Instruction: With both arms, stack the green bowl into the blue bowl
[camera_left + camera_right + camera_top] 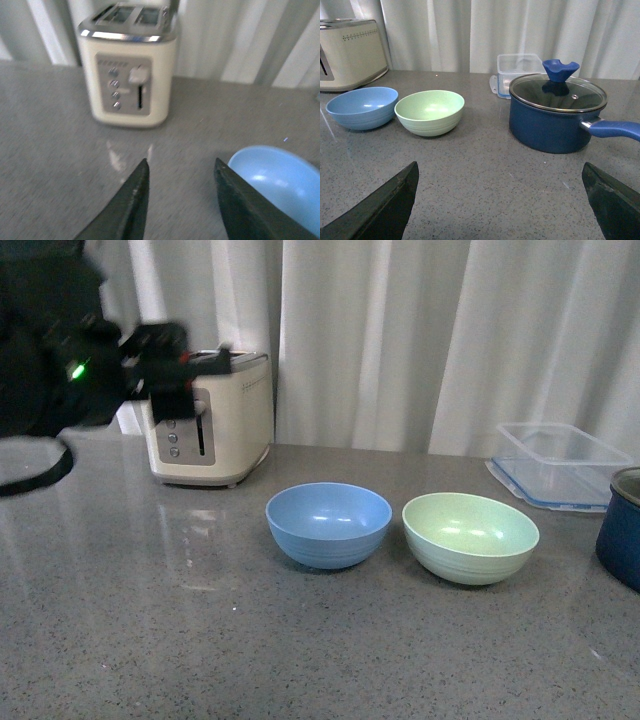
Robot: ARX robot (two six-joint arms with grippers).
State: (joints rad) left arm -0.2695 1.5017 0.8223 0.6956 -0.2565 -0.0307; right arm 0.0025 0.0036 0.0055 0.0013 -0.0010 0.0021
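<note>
The blue bowl (328,525) and the green bowl (470,537) sit side by side, upright and empty, on the grey counter, with the green one to the right. My left gripper (205,360) is open, raised at the far left in front of the toaster. In the left wrist view it (181,162) hangs open over bare counter, with the blue bowl (280,185) just beside one finger. My right gripper (500,167) is wide open and empty above the counter. The green bowl (430,112) and the blue bowl (362,107) lie ahead of it. The right arm is out of the front view.
A cream toaster (210,420) stands at the back left. A clear blue-rimmed container (560,465) stands at the back right. A dark navy pot (555,117) with a glass lid stands right of the green bowl, its handle pointing away from the bowls.
</note>
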